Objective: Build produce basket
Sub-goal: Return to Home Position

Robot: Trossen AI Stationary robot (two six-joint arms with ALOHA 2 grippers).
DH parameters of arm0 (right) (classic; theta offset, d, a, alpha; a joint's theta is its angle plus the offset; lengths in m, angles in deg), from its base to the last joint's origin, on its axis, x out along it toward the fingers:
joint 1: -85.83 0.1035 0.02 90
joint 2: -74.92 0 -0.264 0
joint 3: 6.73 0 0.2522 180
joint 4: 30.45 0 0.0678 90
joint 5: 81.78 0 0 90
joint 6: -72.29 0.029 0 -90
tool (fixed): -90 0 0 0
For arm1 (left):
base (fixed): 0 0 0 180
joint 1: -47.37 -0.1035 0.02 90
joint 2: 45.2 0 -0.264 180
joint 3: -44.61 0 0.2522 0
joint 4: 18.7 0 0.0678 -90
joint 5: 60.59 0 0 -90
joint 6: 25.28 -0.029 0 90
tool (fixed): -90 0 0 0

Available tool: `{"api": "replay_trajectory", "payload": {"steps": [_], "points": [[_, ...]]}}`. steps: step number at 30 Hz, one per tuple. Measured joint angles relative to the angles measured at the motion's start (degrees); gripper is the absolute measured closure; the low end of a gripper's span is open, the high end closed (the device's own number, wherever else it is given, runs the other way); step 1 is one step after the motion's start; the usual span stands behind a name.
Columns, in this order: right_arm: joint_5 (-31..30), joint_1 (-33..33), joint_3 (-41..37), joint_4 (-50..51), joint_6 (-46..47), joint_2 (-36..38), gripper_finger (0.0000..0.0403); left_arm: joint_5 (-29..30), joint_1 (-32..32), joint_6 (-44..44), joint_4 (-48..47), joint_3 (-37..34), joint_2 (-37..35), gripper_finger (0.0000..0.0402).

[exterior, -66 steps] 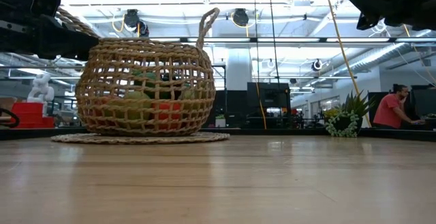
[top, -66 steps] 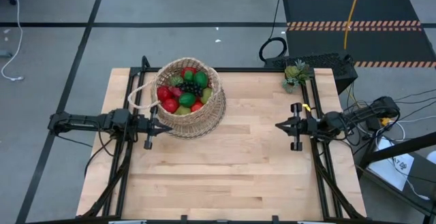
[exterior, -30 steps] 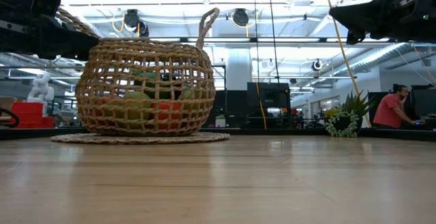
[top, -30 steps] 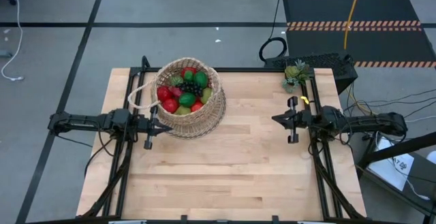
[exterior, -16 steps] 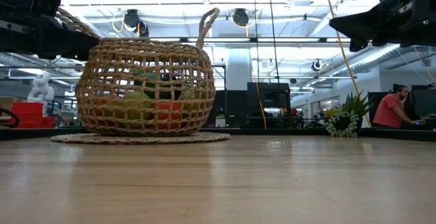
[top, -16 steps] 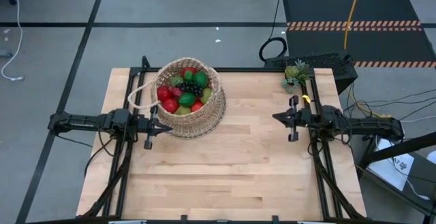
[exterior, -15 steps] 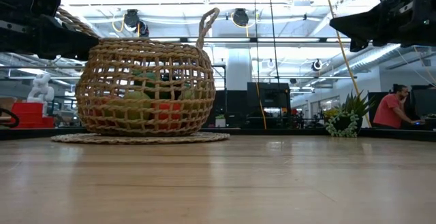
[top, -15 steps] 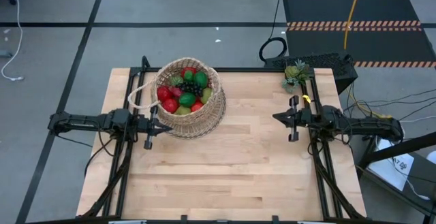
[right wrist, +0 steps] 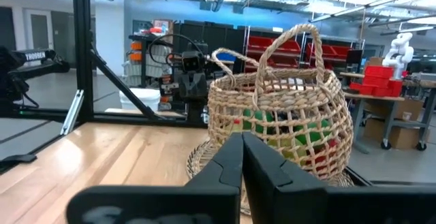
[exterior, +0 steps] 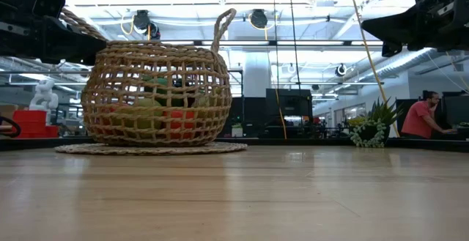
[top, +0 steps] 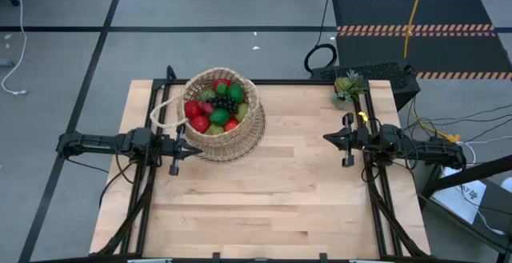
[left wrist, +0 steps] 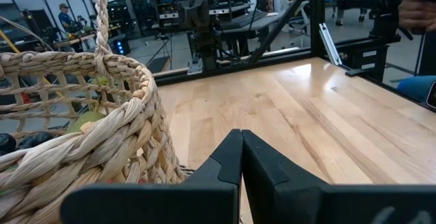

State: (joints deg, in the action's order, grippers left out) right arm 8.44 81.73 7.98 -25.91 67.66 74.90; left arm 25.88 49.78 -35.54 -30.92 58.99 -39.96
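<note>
Just beside the matt black left gripper (top: 183, 148), the basket (top: 245, 132) is rough, matt woven wicker holding glossy, smooth plastic-looking produce (top: 214, 109). The bench (top: 272, 191) is smooth pale wood with a light sheen.

low view: produce (exterior: 181, 116) mostly screened by basket (exterior: 155, 94) weave | left wrist view: basket cut by edge

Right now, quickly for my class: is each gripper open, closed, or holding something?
Left gripper: closed, holding nothing, beside the basket.
Right gripper: closed, holding nothing, well clear of the basket.
</note>
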Motion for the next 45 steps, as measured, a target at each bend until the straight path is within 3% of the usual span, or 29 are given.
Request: {"api": "replay_trajectory", "payload": {"steps": [23, 45], "points": [[0.71, 0.04, 0.00, 7.74, 0.92, -0.09, 0.0403, 0.00, 0.01, 0.02, 0.00, 0.00, 0.00, 0.0392], [-0.14, 0.02, 0.00, 7.13, -2.07, -0.85, 0.0403, 0.00, 0.00, 0.01, 0.00, 0.00, 0.00, 0.0392]]}}
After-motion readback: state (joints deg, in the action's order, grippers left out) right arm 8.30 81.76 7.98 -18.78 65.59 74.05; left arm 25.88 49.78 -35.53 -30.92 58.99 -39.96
